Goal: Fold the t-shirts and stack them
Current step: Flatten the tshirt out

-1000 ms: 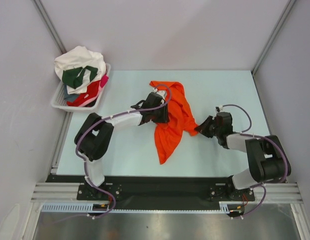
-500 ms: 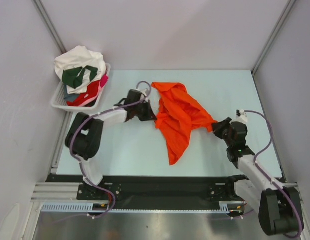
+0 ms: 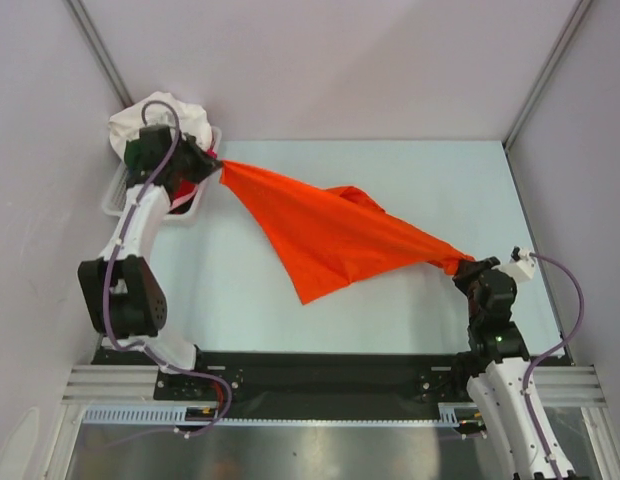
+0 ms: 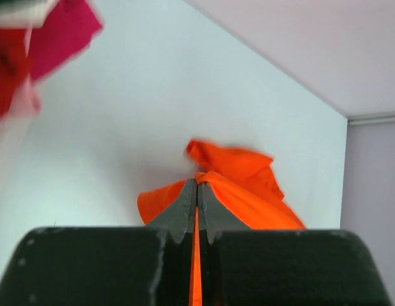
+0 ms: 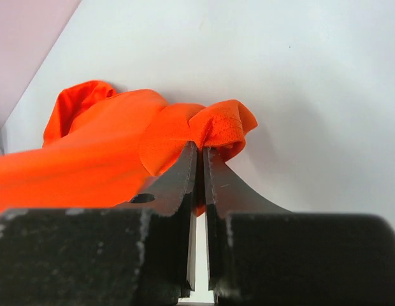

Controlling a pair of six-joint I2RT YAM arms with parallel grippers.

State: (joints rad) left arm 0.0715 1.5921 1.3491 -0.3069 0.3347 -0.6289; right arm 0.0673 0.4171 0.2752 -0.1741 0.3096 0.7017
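In the top view, the orange shirt (image 3: 335, 235) is seen stretched in a long band across the table (image 3: 430, 180), from the far left to the near right. Its far-left corner is pinched by the left gripper (image 3: 212, 165), which is held just beside the basket (image 3: 112, 200); a white shirt (image 3: 165, 112) is heaped at the top of that basket. The opposite corner is clamped by the right gripper (image 3: 464, 268) near the right edge. A loose triangular flap is hung toward the near side; whether it touches the table cannot be told. In the left wrist view, the left gripper (image 4: 197, 185) is closed tightly on a thin fold of the orange shirt (image 4: 242, 185), and blurred pink cloth (image 4: 64, 29) is seen at the upper left. In the right wrist view, the right gripper (image 5: 200, 150) is closed on a bunched corner of the orange shirt (image 5: 108, 153), with the pale table (image 5: 299, 76) behind it.
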